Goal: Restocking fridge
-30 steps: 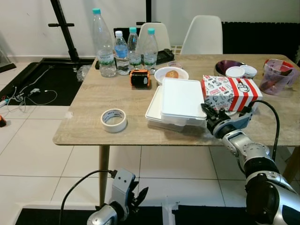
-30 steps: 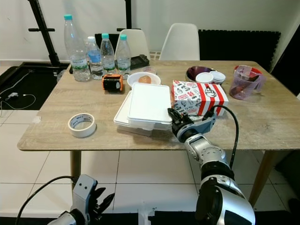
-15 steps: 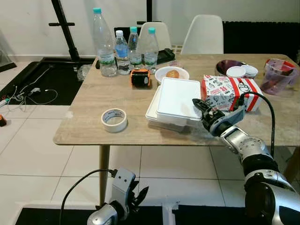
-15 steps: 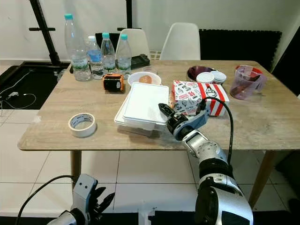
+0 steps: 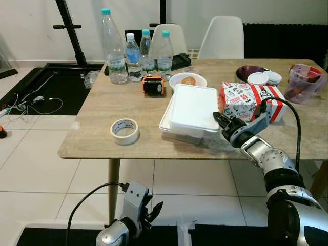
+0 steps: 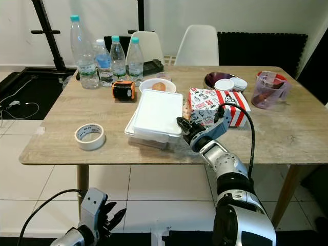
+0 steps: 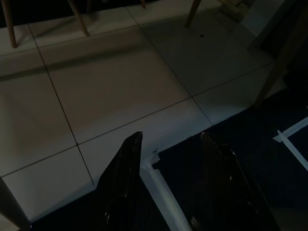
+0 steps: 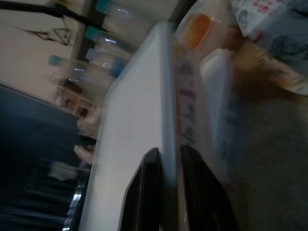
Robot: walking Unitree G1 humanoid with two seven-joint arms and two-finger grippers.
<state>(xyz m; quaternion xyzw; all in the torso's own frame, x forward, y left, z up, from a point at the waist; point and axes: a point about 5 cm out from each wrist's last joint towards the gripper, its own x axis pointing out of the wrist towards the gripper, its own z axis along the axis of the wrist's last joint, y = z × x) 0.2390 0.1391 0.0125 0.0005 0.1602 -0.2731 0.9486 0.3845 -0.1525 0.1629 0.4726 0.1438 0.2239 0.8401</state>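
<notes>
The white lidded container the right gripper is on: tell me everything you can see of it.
The white rectangular plastic food container has a flat opaque lid and a paler, semi-clear base, seen in the right wrist view. It sits stacked on a second white container, skewed and overhanging it, near the wooden table's front edge. Its right near corner is lifted slightly, so it tilts. The right gripper pinches that corner's rim, one finger above the lid, one below. The red-and-white printed carton stands just right of it.
</notes>
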